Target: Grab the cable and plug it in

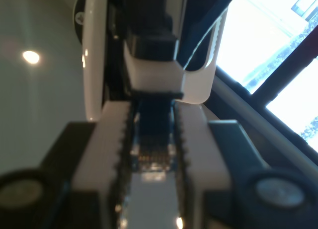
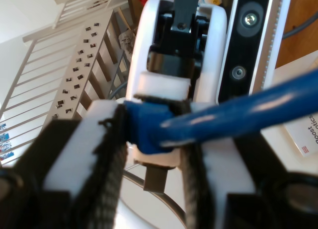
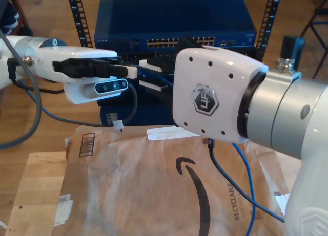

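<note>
The cable's clear plug (image 1: pixel 151 159), gold contacts showing, sits clamped between the white toothed fingers of my first gripper (image 1: pixel 151 164), which is shut on it. My second gripper (image 2: pixel 151 139) is shut on the cable's blue boot (image 2: pixel 146 124), and the blue cable (image 2: pixel 248 107) runs off past one finger. In each wrist view the other gripper's white finger faces close in. In the exterior view, an arm (image 3: pixel 77 67) from the left and a large arm (image 3: pixel 215 98) at the right meet at the cable end (image 3: pixel 154 73). The cable (image 3: pixel 246 169) hangs down to the table.
A dark blue network switch (image 3: pixel 174 21) with a row of ports (image 3: pixel 174 42) stands in a rack right behind the grippers. Brown packing paper (image 3: pixel 154 195) covers the wooden table (image 3: pixel 36 195). A dark cable (image 3: pixel 215 164) hangs under the large arm.
</note>
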You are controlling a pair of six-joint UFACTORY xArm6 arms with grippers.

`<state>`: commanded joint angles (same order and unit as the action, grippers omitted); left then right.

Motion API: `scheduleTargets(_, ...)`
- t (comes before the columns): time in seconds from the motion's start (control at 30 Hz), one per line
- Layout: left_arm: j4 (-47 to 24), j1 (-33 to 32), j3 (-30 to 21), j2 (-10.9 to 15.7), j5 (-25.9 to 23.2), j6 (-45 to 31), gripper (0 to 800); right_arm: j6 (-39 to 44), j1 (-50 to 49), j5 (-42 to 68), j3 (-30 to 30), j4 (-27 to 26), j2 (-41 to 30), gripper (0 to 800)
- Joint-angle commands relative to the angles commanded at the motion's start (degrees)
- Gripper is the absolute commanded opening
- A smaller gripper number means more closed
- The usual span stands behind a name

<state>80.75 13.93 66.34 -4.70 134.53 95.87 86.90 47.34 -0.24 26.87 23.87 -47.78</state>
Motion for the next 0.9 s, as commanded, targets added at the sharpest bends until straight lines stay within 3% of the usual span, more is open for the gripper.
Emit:
scheduleTargets(0.07, 0.00, 0.09, 0.00, 0.09, 0.00, 0.09, 69, 0.09, 0.00, -0.09, 0.00, 0.00, 0.00, 50)
scheduleTargets(0.13, 0.18, 0.18, -0.35, 0.26, -0.09, 0.00, 437, 0.09, 0.00, -0.09, 0.00, 0.00, 0.00, 14)
scheduleTargets(0.2, 0.18, 0.26, -0.09, 0.53, 0.00, 0.00, 479, 0.09, 0.00, -0.09, 0.00, 0.00, 0.00, 6)
scheduleTargets(0.27, 0.09, 0.35, -0.09, 0.62, 0.09, 0.09, 714, 0.09, 0.00, -0.18, 0.00, 0.09, 0.00, 2)
scheduleTargets(0.33, 0.00, 0.79, 0.09, 0.70, -0.09, 0.18, 776, 0.09, 0.00, -0.18, 0.00, 0.09, 0.00, 2)
scheduleTargets(0.5, -2.46, 8.09, 0.62, 1.49, -4.13, -0.18, 798, 0.09, -0.53, -1.76, 0.18, -0.26, 2.02, 2)
scheduleTargets(0.7, -24.35, 12.57, 0.79, 5.10, -11.69, -4.57, 798, 0.00, -2.90, -9.14, 0.00, -0.26, 6.33, 2)
scheduleTargets(0.9, -36.84, 18.46, 0.26, 9.05, -12.75, -9.93, 798, 0.00, -7.12, -19.87, -3.52, -0.26, 9.41, 19)
